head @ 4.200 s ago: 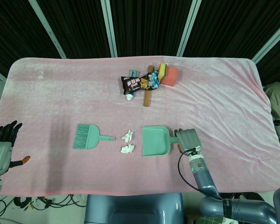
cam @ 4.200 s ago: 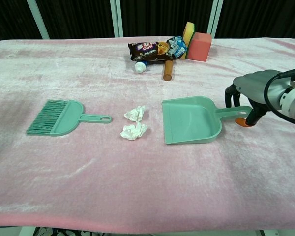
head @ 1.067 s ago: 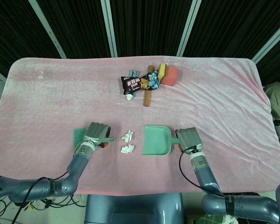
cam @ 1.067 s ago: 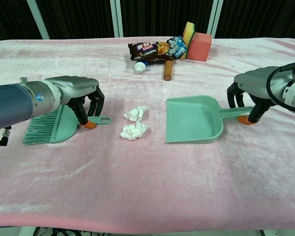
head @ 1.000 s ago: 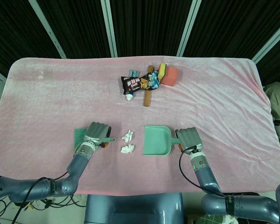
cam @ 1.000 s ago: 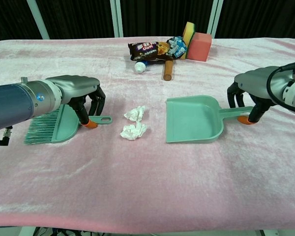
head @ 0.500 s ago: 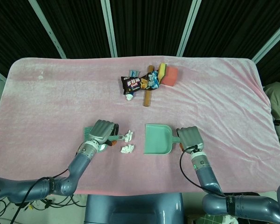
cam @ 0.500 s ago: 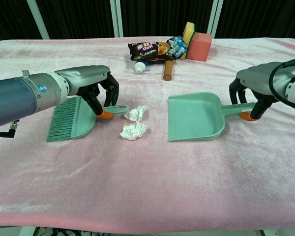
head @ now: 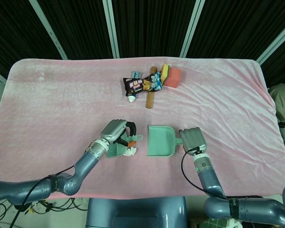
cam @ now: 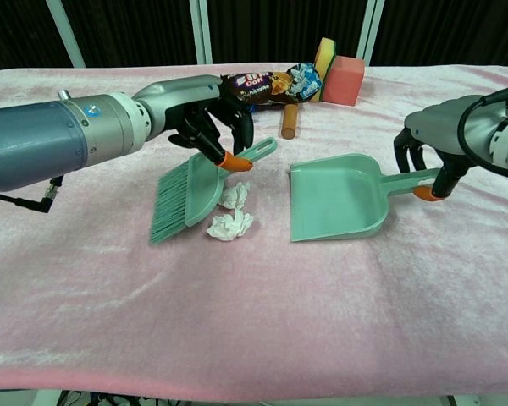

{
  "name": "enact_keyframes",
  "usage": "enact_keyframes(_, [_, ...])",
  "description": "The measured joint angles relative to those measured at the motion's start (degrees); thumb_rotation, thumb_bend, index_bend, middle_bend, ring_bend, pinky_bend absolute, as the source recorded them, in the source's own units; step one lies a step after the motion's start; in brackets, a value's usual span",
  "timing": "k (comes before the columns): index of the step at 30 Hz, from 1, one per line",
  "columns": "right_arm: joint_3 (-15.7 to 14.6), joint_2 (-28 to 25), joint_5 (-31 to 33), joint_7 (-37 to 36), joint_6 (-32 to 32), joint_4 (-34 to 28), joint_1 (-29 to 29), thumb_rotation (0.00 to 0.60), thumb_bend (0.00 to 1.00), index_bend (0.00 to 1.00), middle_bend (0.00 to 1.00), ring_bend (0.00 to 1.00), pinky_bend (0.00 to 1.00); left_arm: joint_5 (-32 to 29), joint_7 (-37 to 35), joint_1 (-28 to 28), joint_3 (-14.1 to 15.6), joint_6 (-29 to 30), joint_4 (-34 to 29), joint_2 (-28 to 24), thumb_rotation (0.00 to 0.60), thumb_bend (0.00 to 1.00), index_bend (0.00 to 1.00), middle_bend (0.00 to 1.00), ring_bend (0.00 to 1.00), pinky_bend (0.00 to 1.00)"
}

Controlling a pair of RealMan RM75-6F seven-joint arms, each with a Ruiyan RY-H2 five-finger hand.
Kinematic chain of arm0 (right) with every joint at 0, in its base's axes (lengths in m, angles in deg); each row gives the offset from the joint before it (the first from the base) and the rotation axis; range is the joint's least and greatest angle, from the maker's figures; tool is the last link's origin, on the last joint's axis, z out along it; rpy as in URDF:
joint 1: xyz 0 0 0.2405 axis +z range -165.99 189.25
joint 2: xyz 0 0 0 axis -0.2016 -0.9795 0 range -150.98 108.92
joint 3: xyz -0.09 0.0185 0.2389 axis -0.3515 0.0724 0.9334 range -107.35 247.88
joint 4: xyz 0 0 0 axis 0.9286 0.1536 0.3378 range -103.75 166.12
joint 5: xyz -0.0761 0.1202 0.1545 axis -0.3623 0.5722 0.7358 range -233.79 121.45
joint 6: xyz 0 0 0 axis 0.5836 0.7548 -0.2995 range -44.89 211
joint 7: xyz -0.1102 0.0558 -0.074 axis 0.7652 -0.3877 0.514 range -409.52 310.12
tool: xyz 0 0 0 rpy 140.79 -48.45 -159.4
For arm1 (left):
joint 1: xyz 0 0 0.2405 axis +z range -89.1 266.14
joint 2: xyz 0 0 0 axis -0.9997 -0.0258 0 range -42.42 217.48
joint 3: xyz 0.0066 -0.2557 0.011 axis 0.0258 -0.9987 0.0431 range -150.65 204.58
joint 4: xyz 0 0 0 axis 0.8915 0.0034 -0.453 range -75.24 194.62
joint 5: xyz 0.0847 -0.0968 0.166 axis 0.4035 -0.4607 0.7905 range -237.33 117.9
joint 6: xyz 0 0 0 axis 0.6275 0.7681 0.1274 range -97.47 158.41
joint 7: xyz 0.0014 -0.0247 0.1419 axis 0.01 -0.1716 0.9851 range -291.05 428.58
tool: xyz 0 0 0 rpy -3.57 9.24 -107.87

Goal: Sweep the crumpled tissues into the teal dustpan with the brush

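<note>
My left hand [cam: 205, 112] grips the teal brush [cam: 189, 192] by its handle and holds it tilted, bristles down and to the left, above the pink cloth. Two crumpled white tissues [cam: 231, 225] lie just right of the bristles, the farther one [cam: 235, 195] touching the brush body. In the head view the left hand [head: 116, 130] and brush [head: 116, 150] partly hide the tissues [head: 129, 152]. The teal dustpan [cam: 337, 200] rests open towards the tissues, right of them. My right hand [cam: 434, 138] grips its handle; in the head view that hand [head: 193, 139] sits right of the dustpan [head: 160, 141].
At the back of the cloth lies a cluster: a dark snack bag [cam: 262, 86], a wooden stick [cam: 289, 119], a yellow-green sponge [cam: 324, 51] and a pink block [cam: 348, 68]. The pink cloth [head: 61, 95] covers the whole table.
My left hand has taken hold of the brush, lifted it and carried it right to the tissues, tilting its bristles down. The right hand has raised the dustpan handle slightly.
</note>
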Motion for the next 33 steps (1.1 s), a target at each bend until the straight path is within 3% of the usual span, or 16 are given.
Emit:
enact_keyframes(16, [-1.2,-1.9,4.5,4.4,-2.2,-2.8,3.5,0.6,0.43,0.69,0.63,0.72,0.83,5.3,-8.6,-3.3,-1.1,-3.7,4.3,2.6,0.6,0.36,0.63,0.67,0.87,0.99])
enact_keyframes(33, [-2.7,-1.4,5.4,3.1,-1.7,-3.0,4.1,0.6,0.43,0.69,0.63,0.72,0.83,10.9,-17.7,-7.5,-2.3,-3.9,13.8,11.2,0.6,0.36,0.63,0.67,0.87,0.99])
